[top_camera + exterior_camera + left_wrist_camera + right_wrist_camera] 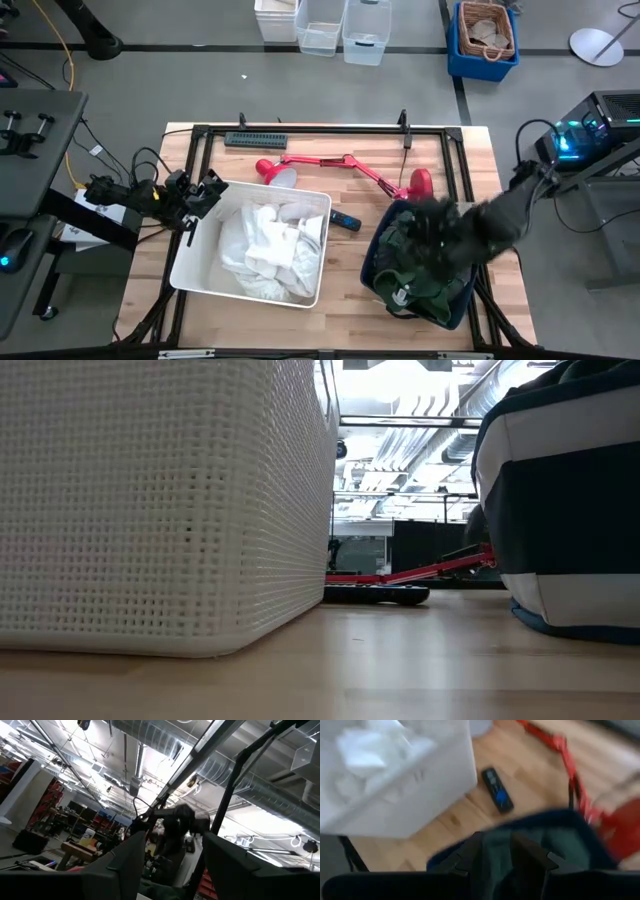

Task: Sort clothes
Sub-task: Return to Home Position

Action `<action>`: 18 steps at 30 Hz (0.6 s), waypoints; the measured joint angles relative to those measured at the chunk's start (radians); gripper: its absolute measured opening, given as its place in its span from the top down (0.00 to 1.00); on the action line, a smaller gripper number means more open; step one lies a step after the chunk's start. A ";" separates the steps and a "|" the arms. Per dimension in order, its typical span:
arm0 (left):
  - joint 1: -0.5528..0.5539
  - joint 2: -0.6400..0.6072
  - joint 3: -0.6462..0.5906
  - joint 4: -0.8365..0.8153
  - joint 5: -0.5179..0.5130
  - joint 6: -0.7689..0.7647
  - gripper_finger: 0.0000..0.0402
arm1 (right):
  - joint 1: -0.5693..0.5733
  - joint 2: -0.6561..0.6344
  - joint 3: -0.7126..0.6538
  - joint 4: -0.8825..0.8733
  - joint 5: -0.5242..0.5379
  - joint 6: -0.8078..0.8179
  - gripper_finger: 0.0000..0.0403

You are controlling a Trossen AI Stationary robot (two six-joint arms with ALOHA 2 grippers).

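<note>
White garments lie heaped in the white plastic bin at the table's left. A dark green garment with a white label lies in the navy bin at the right. My right gripper hangs blurred over the navy bin. In the right wrist view it is open, with the green garment under its fingers. My left gripper is open and empty beside the white bin's far left corner, tipped upward toward the ceiling.
A red desk lamp lies on the table behind the two bins. A small dark remote-like object lies between the bins. A dark bar sits at the far edge. A black frame runs around the table.
</note>
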 joint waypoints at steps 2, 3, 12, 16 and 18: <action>0.000 0.000 0.000 -0.001 0.000 0.000 0.54 | 0.059 -0.030 -0.133 0.046 0.007 0.131 0.77; 0.000 0.000 0.000 -0.001 0.000 0.000 0.54 | 0.084 -0.049 -0.196 0.092 0.017 0.181 0.77; 0.000 0.000 -0.001 -0.001 0.000 0.000 0.54 | 0.130 -0.423 -0.710 0.750 0.393 -0.025 0.87; 0.000 0.000 -0.001 -0.001 0.000 0.000 0.54 | -0.033 -0.633 -0.925 1.080 0.311 -0.338 0.98; 0.000 0.000 -0.001 -0.001 0.000 0.000 0.54 | -0.153 -0.717 -1.034 1.275 0.174 -0.491 0.99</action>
